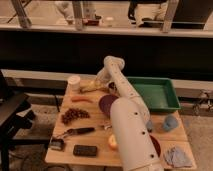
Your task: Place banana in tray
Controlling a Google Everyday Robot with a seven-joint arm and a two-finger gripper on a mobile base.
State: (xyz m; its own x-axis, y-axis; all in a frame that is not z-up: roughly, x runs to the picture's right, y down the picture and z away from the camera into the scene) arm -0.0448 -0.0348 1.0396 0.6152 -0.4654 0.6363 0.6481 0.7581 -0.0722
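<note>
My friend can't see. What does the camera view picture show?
A white robot arm reaches over a wooden table, its gripper by the pale yellow curved banana at the back. The big green rectangular plastic tray sits to the right.

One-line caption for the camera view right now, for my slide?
Arm reaches across the table, its hand at the banana, left of the empty green tray.
</note>
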